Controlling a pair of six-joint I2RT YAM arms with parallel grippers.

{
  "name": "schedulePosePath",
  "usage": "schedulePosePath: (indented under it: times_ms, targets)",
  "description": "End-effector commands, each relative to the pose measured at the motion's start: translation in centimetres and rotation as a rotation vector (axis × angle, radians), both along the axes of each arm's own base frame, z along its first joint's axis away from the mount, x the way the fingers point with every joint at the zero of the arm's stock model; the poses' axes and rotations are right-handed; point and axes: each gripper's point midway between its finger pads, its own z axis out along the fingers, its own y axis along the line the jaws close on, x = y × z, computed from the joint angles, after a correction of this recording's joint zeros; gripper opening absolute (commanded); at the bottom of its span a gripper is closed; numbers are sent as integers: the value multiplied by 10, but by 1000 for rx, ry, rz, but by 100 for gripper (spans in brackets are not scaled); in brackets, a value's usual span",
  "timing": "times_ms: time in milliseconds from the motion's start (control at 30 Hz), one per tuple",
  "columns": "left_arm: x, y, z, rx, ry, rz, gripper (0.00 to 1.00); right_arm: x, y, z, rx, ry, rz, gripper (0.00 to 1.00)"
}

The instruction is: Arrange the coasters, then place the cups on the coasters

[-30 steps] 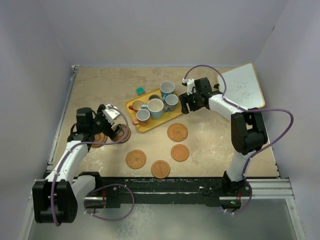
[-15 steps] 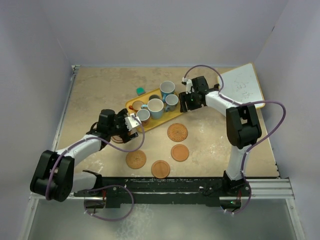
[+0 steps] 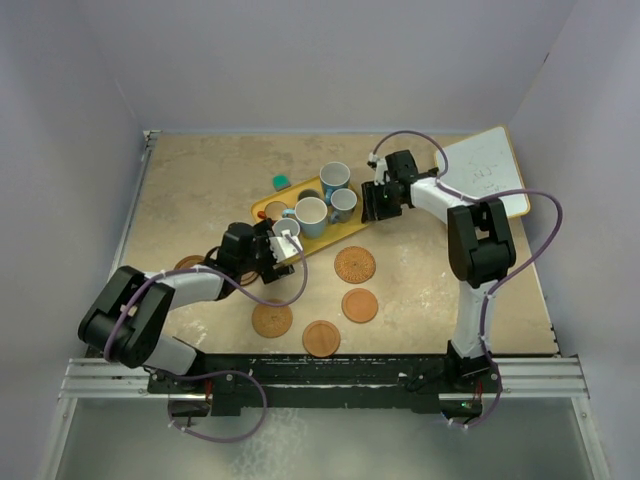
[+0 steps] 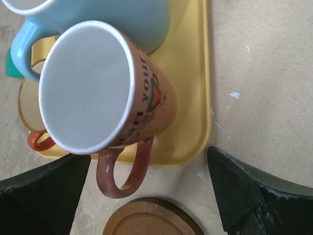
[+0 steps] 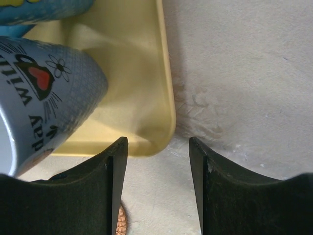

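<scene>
The yellow tray (image 3: 325,245) holds the cups: an orange-brown cup (image 3: 287,228), light blue cups (image 3: 311,215) and a pale one (image 3: 343,204). My left gripper (image 3: 278,245) stands open at the tray's near corner. In the left wrist view the orange-brown cup (image 4: 98,88) is just ahead of the open left gripper (image 4: 146,196), its handle pointing toward me over a dark coaster (image 4: 151,218). My right gripper (image 3: 368,208) is open at the tray's right corner. In the right wrist view that corner of the tray (image 5: 159,129) sits at the tips of my right gripper (image 5: 157,142), beside a grey cup (image 5: 44,98).
A patterned coaster (image 3: 355,264) and plain orange-brown coasters (image 3: 360,304) (image 3: 321,338) (image 3: 271,319) lie in front of the tray. A dark coaster (image 3: 190,263) lies at the left. A whiteboard (image 3: 485,172) rests at the back right, a small green object (image 3: 281,182) behind the tray.
My left arm has swung right from the dark coasters to the tray's near corner. The right gripper has edged up to the tray's right corner and its jaws have narrowed.
</scene>
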Motion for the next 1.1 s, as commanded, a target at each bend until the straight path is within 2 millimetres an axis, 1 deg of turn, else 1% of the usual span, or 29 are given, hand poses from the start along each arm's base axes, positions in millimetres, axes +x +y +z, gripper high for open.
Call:
schedulePosePath:
  times_ms: [0,200,367,467,600,700,767,933,1000,1067]
  targets:
    - [22,1,14,-42,-90,97,100,11,14,20,68,-19,6,55]
    - [33,10,16,-44,-101,186,99,13,18,15,84,2,11,51]
    - [44,27,19,-26,-132,308,99,20,23,12,93,-12,13,46]
    - [46,36,17,7,-146,344,99,20,33,14,111,-11,23,42]
    - [51,50,16,37,-163,416,99,19,51,17,147,-8,48,39]
    - [56,66,16,47,-165,477,98,18,67,20,168,-11,77,38]
    - [59,78,17,24,-152,526,98,17,79,22,182,-16,103,38]
    - [65,93,30,-45,-116,580,98,13,113,25,223,-21,157,38]
    - [69,102,34,-55,-109,629,98,8,129,25,248,-17,183,38]
    - [73,110,37,-66,-103,674,98,6,140,25,265,-12,201,39]
